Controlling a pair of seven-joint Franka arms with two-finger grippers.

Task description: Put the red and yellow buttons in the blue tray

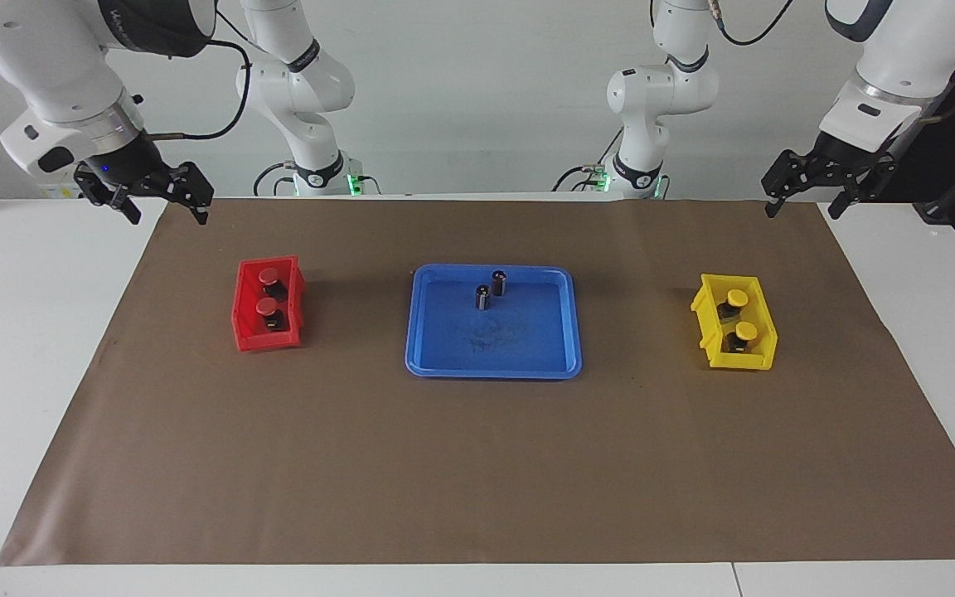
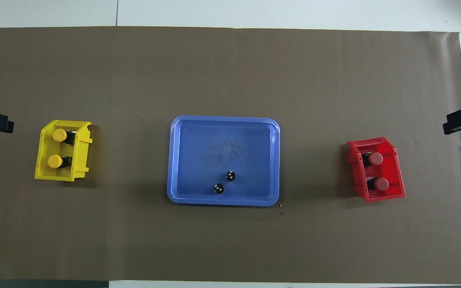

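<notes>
While caps face up, buttons (image 1: 270, 296) sit paired lengthwise, seemingly tilted.

Wide blue plastic tray (image 1: 444, 365), glossy, floor scuffed dull mid-way. Small red plastic bin (image 1: 245, 332) and small yellow plastic bin (image 1: 763, 352), smooth, slight sheen. Brown paper sheet (image 1: 477, 464) matt over smooth white counter (image 1: 21, 332).

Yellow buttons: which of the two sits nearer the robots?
The yellow button lower in the overhead view, higher in the facing view. It lies in the yellow bin, nearer the robots than the other yellow button.
</notes>
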